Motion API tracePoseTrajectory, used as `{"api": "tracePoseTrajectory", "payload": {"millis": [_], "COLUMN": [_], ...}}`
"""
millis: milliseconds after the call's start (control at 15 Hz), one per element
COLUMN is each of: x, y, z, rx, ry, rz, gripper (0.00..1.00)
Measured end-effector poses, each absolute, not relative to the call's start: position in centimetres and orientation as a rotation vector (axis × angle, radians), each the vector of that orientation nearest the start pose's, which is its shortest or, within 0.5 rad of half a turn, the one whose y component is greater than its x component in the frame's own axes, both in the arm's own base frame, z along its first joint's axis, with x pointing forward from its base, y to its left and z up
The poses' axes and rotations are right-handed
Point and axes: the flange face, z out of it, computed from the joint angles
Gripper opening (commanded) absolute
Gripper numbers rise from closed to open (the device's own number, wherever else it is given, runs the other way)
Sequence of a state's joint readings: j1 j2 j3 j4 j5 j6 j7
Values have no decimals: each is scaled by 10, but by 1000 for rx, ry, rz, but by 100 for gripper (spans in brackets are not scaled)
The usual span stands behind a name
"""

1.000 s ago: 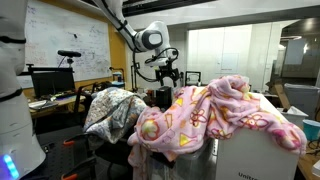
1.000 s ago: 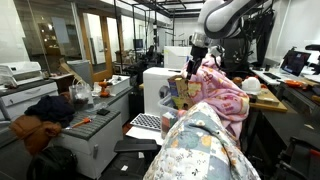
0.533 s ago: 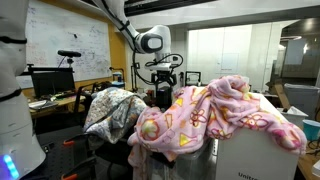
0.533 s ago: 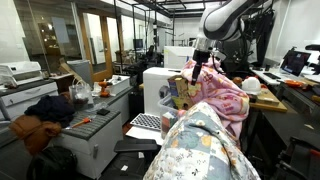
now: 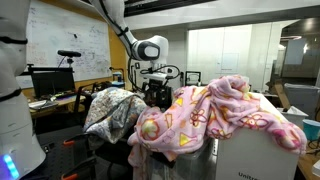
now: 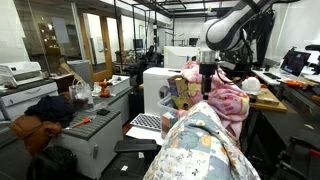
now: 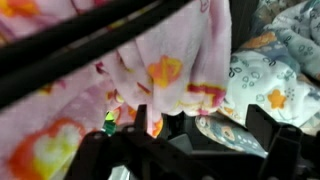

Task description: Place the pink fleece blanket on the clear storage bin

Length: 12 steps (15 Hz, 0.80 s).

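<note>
**Gripper drops to the blanket's edge, heap unmoved**

Change over the last sec: the gripper (image 5: 153, 91) has come down and sideways. It sat higher, above the pile; now it hangs low at the edge of the pink fleece blanket (image 5: 215, 118), close to the fabric. The blanket itself hasn't shifted, w/ the same heap and the same folds in both exterior views.

Gripper state: in the wrist view the jaws look spread apart, dark at the bottom corners of the picture. The pink hem w/ its orange-yellow shapes hangs in the gap. Nothing looks pinched, though the view is blurry.

Where things are: the blanket lies bunched in a tall heap. In an exterior view the clear storage bin (image 6: 180, 95) shows just beside it, w/ colourful boxes visible through its wall. The pink fabric touches the bin's far side, but the side facing the camera is still bare. From the opposite angle the bin is partly visible below the heap. The grey-white patterned blanket (image 6: 200, 148) lies apart, nearer the camera, and isn't part of the job.

Meaning for the task: prob. mid-way. The blanket is at the bin, maybe partly on it, but not clearly spread over the top. The drop reads as lining up on the hem for a grab or tug. Risk: fleece is loose, so a shallow pinch may slip or drag the whole heap off.
</note>
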<state>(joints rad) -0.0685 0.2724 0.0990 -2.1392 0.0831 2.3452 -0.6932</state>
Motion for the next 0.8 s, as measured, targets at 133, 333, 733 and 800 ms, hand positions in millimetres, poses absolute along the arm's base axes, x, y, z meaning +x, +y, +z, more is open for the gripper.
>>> {"api": "tracePoseTrajectory", "payload": {"millis": [133, 333, 733, 800], "x": [554, 544, 529, 527], "y": [18, 21, 40, 44], "z": [263, 250, 215, 209], "rx": [-2863, -2857, -2811, -2799], "ry": [-1042, -1148, -1396, -1424], "rz": [120, 214, 379, 398], "gripper": [100, 100, 100, 100]}}
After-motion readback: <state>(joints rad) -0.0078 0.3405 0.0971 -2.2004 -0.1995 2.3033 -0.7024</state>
